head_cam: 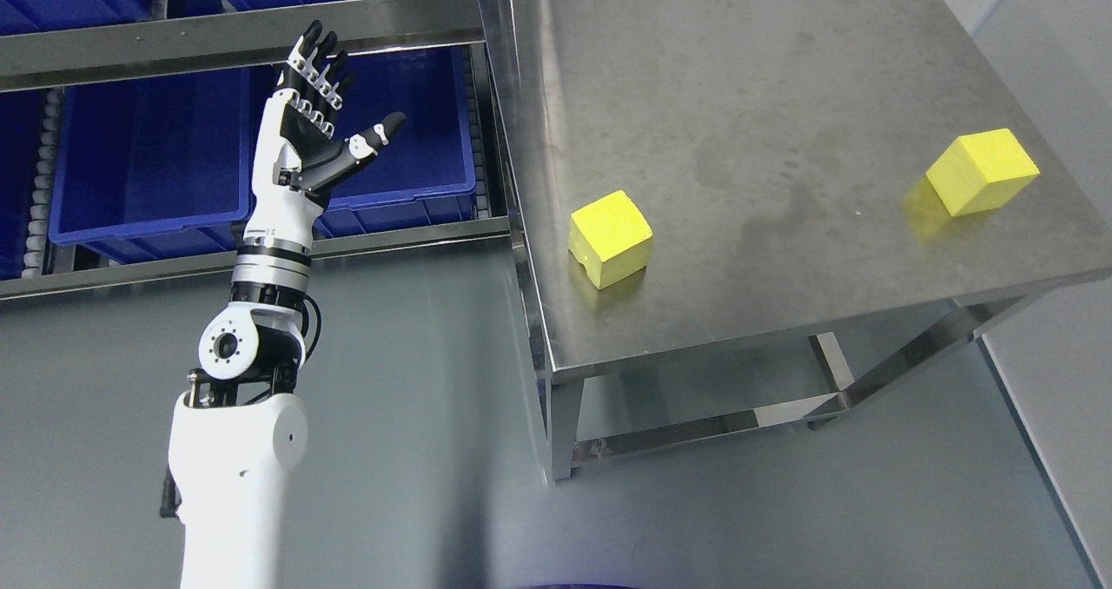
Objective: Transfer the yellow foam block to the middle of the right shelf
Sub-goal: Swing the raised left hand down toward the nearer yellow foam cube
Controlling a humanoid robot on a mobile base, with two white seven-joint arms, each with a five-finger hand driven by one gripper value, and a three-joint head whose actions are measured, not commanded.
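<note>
Two yellow foam blocks lie on the steel table (738, 94). One yellow block (610, 238) sits near the table's front left edge. The other yellow block (982, 171) rests near the right edge. My left hand (334, 120) is raised to the left of the table, in front of the shelf, with its fingers spread and nothing in it. It is well apart from both blocks. The right arm does not show.
A steel shelf rack (234, 42) stands at the left with blue plastic bins (156, 163) on its levels. Grey floor lies below and around the table. The table's lower frame (817, 407) shows beneath the top.
</note>
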